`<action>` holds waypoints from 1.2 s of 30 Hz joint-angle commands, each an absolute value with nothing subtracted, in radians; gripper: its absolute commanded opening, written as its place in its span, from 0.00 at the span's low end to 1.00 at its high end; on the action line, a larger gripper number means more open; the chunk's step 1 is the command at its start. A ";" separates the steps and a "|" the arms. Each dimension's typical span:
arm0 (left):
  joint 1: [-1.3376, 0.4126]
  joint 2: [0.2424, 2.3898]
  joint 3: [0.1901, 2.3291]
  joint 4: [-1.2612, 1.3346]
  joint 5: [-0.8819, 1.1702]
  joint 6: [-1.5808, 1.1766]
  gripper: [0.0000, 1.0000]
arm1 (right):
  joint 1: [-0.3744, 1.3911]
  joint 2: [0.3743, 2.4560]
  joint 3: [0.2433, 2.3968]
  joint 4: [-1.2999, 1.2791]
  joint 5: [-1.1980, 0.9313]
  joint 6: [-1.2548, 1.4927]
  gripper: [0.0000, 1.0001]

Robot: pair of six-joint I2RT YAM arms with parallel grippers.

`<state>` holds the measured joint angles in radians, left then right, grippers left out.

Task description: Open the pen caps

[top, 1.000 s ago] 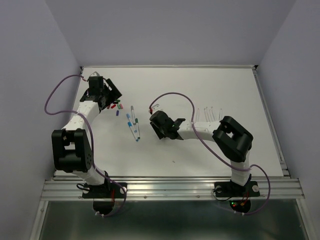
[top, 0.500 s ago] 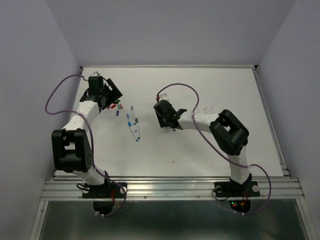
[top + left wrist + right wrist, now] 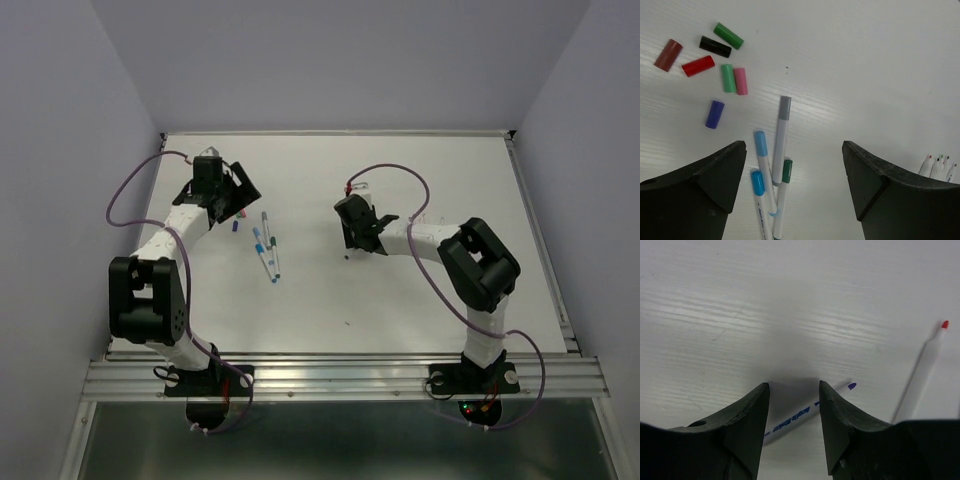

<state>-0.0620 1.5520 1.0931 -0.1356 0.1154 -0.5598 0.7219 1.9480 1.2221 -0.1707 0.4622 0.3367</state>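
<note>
Left pincer point(image 3: 794, 145): jaws spread wide, nothing between them, hanging over the far-left part of the worktop point(image 3: 865, 60).

Beneath it, wrist view:
- Four capped pens point(image 3: 780, 147) lie in a loose bundle, roughly parallel.
- They carry a grey cap point(image 3: 784, 107), two light blue caps point(image 3: 760, 139) and a dark green cap point(image 3: 787, 171), all seated on their barrels.
- Seven loose caps are scattered beyond the bundle.
- These are the maroon cap point(image 3: 668, 55), red cap point(image 3: 697, 66), black cap point(image 3: 715, 46) and green cap point(image 3: 728, 35).
- The light green cap point(image 3: 728, 78) and pink cap point(image 3: 741, 81) lie side by side, touching.
- The blue cap point(image 3: 714, 114) lies nearest the pens, apart from the rest.
- The tips of several uncapped pens point(image 3: 938, 166) show at the right edge, well apart from the bundle.

Right pincer point(image 3: 793, 385): jaws parted, low over the middle-right of the worktop.
- A blue-tipped pen point(image 3: 790, 422), uncapped, lies under the gap.
- Its barrel crosses on a slant, and the tip pokes out past one finger.
- The jaws are not closed on it. Cannot tell whether a finger touches it.
- A red-tipped pen point(image 3: 920, 380), also uncapped, lies off to the side, clear of the pincer.
</note>
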 commanded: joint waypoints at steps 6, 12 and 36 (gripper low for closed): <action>-0.233 1.551 1.049 -0.143 0.109 -0.580 0.88 | 0.670 1.848 1.209 -0.199 0.508 0.302 0.53; -0.268 1.523 0.982 -0.167 0.078 -0.601 0.87 | 0.670 1.804 1.267 -0.199 0.451 0.308 0.64; -0.268 1.509 0.956 -0.094 0.113 -0.598 0.87 | 0.801 1.896 1.255 -0.348 0.408 0.551 0.50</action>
